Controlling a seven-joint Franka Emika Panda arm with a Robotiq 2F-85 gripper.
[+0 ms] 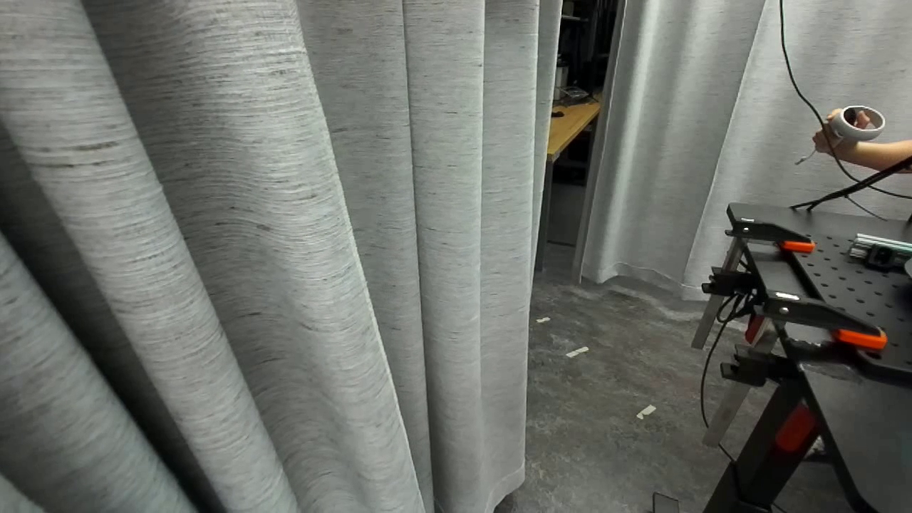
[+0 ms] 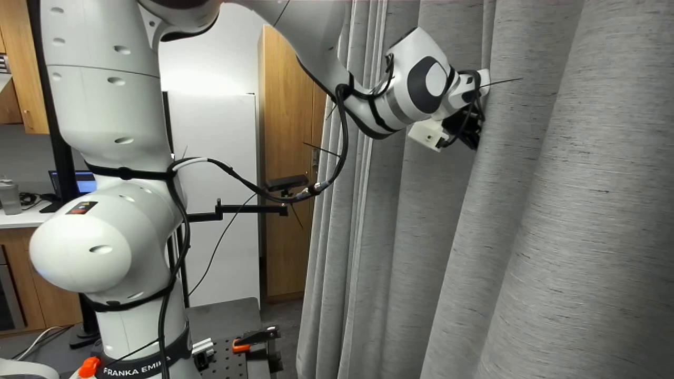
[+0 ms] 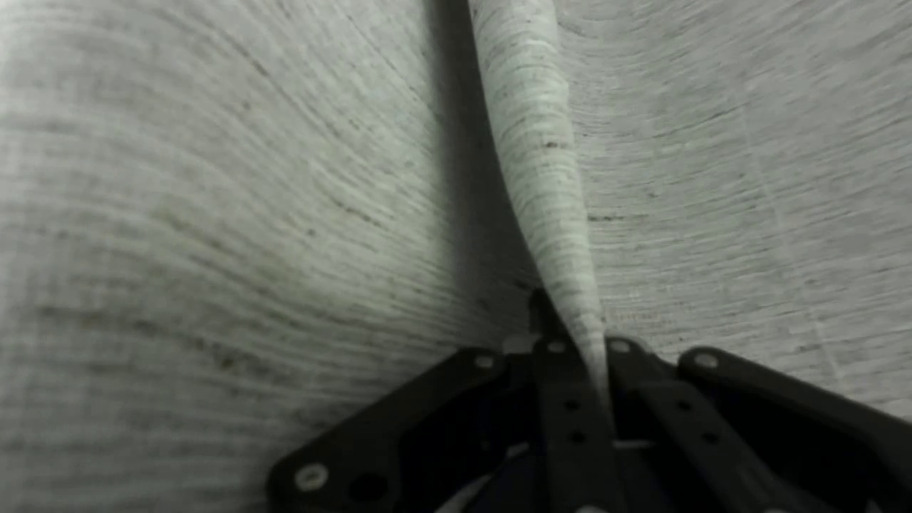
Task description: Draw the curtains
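The curtains are tall light grey woven cloth with fine dark streaks and deep vertical folds. They fill the left and middle of an exterior view (image 1: 456, 249) and the right side of an exterior view (image 2: 568, 237). They fill most of the wrist view (image 3: 214, 214). My gripper (image 2: 467, 129) is pressed against the curtain at upper height, its fingertips hidden by cloth. In the wrist view my gripper (image 3: 581, 338) has its fingers close together around a narrow pinched fold of the curtain. The gripper is out of view in an exterior view that looks along the curtain.
Whitish drapes (image 1: 670, 142) hang further back, past a gap showing a wooden desk (image 1: 573, 128). A black perforated table (image 1: 855, 285) with orange-tipped clamps stands at the right. A hand holds a controller (image 1: 858, 122). A camera (image 2: 287, 182) on a bar stands near the fridge (image 2: 216, 210).
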